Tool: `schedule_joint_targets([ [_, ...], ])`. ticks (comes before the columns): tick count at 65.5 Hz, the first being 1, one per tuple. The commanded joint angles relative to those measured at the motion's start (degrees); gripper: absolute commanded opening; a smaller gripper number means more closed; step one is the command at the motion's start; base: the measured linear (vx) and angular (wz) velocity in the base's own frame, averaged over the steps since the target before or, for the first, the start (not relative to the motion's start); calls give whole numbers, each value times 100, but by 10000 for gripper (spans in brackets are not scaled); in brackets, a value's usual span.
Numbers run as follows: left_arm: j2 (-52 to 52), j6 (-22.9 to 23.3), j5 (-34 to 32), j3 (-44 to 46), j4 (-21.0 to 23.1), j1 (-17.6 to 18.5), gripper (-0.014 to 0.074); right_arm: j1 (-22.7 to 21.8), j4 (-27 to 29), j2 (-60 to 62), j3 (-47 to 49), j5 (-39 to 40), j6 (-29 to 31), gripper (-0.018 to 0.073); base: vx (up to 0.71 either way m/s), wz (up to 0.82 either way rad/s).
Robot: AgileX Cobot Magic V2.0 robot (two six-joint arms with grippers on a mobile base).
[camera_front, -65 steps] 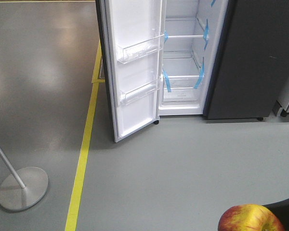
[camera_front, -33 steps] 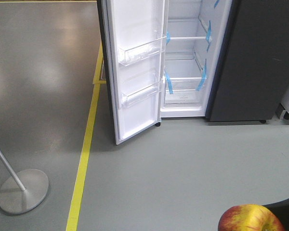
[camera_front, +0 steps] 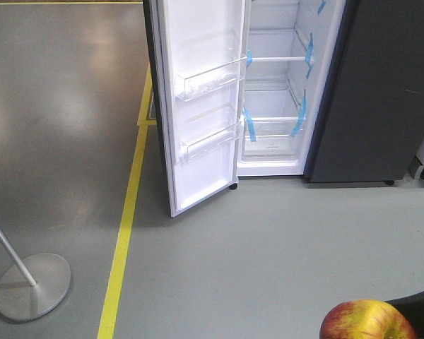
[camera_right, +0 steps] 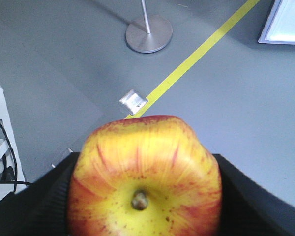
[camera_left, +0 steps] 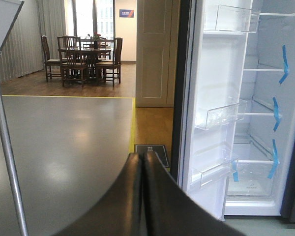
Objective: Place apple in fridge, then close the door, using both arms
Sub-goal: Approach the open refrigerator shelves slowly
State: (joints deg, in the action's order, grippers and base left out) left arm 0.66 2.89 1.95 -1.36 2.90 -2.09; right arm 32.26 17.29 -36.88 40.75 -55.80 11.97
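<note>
Jo: Drifting a touch lower and rightward in the front view since a second ago, the fridge and its door are shifting together. The stand base is sinking toward the corner, and the apple is sitting in the same bottom-right spot, well short of the shelves.

Sam: Room is looking good. The door is standing wide open, its lower corner jutting over bare grey floor, and the yellow line is running left of it.

Jo: Left wrist view now. The left gripper is showing its fingers pressed together, holding nothing, aimed just left of the door's dark edge.

Sam: This view is giving us what the front one isn't: a slanting pole close on the left, a dining table far behind, and the upper door bins.

Jo: Right wrist view. The right gripper is pinching the apple, black fingers hugging both sides, with the stem dimple facing the lens.

Sam: Beyond it we're seeing open floor, the yellow line crossing, and the stand base well apart.
</note>
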Motion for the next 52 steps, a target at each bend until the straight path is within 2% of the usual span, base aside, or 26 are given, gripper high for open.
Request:
schedule_joint_targets([
  [1, 89, 42, -426, -171, 8, -15, -6, -13, 104, 3, 152, 333, 44, 67, 6, -1],
  [52, 89, 42, -426, -171, 8, -15, -6, -13, 104, 3, 152, 327, 44, 67, 7, -1],
])
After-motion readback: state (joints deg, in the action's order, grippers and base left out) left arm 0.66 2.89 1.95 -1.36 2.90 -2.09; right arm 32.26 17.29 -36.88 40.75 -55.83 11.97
